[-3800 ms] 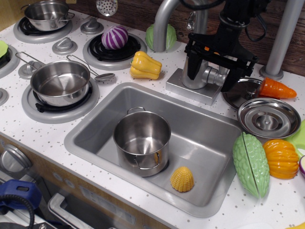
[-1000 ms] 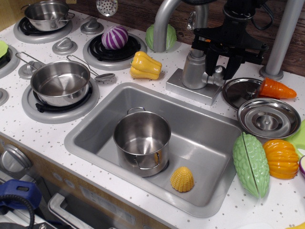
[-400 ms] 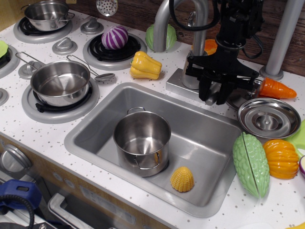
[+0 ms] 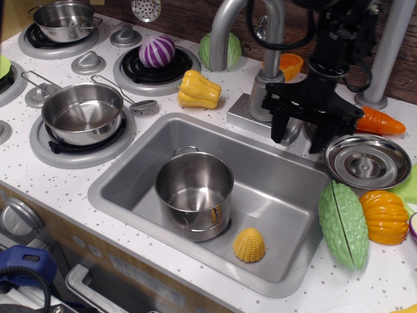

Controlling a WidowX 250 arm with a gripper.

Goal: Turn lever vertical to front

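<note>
Nearest we see a yellow ridged toy corn (image 4: 249, 245) and a steel pot (image 4: 194, 193) in the grey sink (image 4: 287, 195). Behind the sink's far right rim, the black pincer (image 4: 298, 135) hangs with fingers spread apart, gripping nothing. Between them sits the small silver-grey paddle lever (image 4: 292, 132), pointing down-front beside the silver faucet base (image 4: 251, 112) on the white speckled worktop (image 4: 78, 179).

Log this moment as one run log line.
black gripper: open, fingers down, right of silver faucet base | small silver-grey paddle lever: between fingers, contact unclear | turn: unconfirmed
</note>
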